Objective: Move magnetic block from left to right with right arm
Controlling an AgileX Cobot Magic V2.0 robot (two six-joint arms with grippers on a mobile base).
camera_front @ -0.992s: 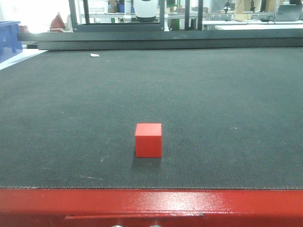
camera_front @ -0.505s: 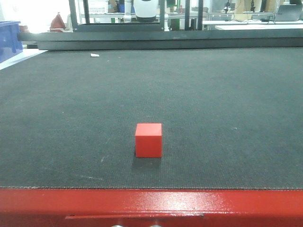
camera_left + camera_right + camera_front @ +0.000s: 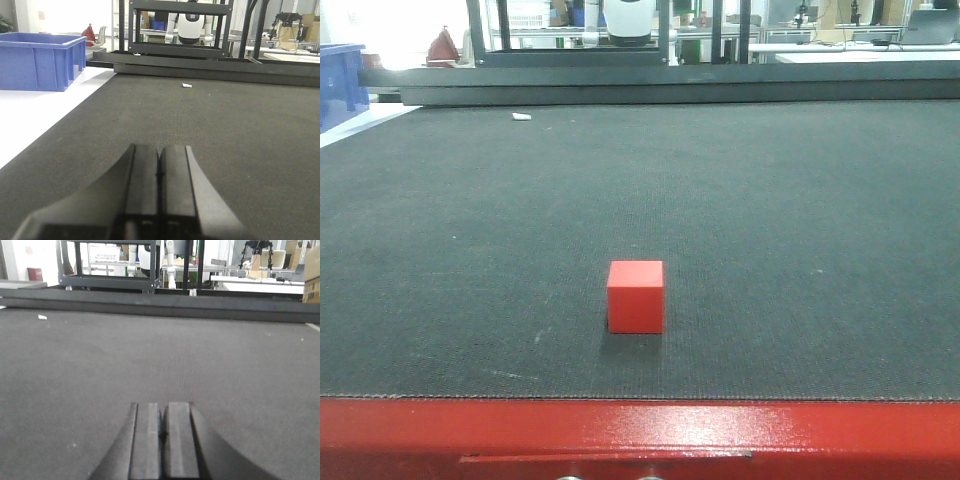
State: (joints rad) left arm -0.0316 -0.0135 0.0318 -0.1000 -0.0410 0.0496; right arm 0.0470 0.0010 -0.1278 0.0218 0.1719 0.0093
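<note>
magnetic block (image 3: 636, 296), plain matte red cube

Left hand (image 3: 159, 150) and right hand (image 3: 163, 407) are matte black with flat, blocky fingers (image 3: 145, 175)

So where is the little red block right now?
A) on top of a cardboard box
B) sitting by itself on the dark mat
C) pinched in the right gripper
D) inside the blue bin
B: the magnetic block sits alone on the dark mat, and the left gripper and right gripper are both shut with nothing between them.
</note>
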